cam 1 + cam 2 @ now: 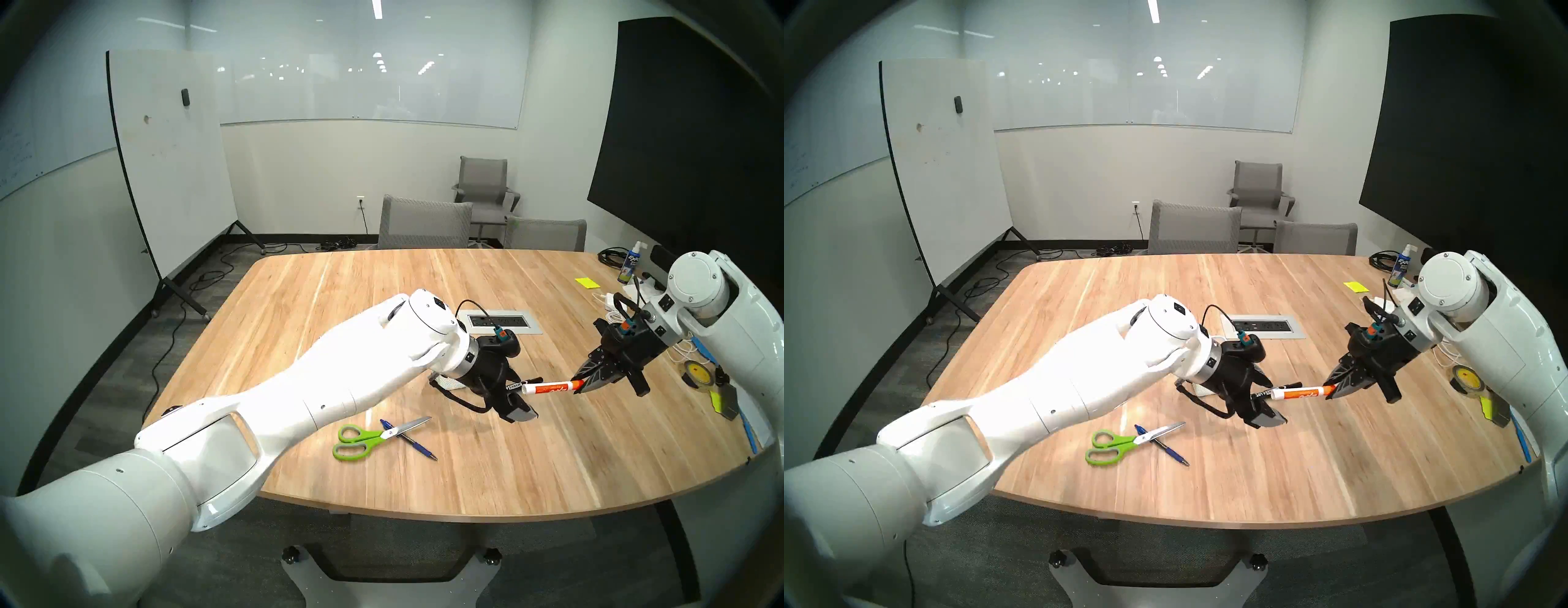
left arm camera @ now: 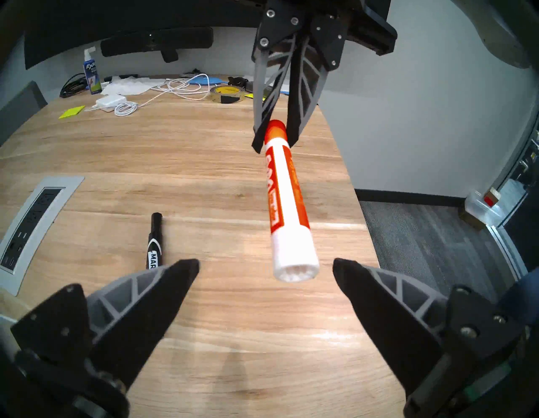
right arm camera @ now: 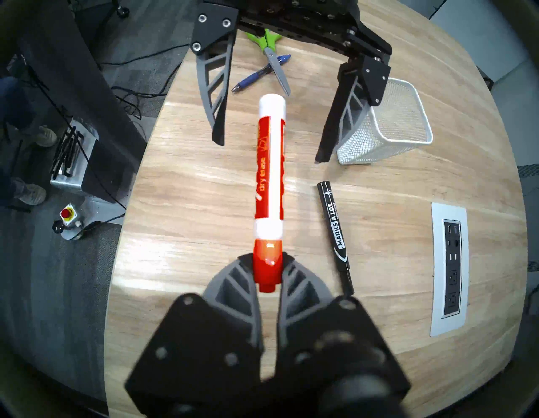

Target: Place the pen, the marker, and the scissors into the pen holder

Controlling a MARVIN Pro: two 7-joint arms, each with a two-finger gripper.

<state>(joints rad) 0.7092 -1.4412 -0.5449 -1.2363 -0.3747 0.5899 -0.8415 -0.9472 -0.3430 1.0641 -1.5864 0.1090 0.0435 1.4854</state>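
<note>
- Our right gripper [image 3: 267,270] is clamped on the orange cap end of the orange-and-white dry-erase marker [image 3: 270,163]. We hold it in the air above the table [image 1: 509,475], white end pointing at our left gripper [image 2: 266,264].
- The left gripper's jaws stand wide open, holding nothing, with the marker's white end just short of the gap between the fingertips.
- Room to move: there's a broad bare stretch of wood toward the near edge in the head views. The clutter (cables, tape roll [image 2: 227,94], yellow sticky notes [image 2: 72,112]) sits well apart at the table's right end.
- The power outlet panel [image 1: 631,322] is set flush into the tabletop, beyond the grippers.
- The pen holder [image 3: 396,125] stands upright on the table, just beside one left finger in the right wrist view. It's mostly hidden behind the left wrist from the head. We see nothing inside it through the mesh.
- The scissors [image 1: 373,435] lie flat near the front edge with blades closed, crossing over the pen [image 1: 409,439].
- A black marker [image 3: 335,233] lies on the table beside the held one, reading "MARKS A LOT".
- The held marker reads "dry erase"; the spray bottle [image 1: 629,263] at the far right says "EXPO".
</note>
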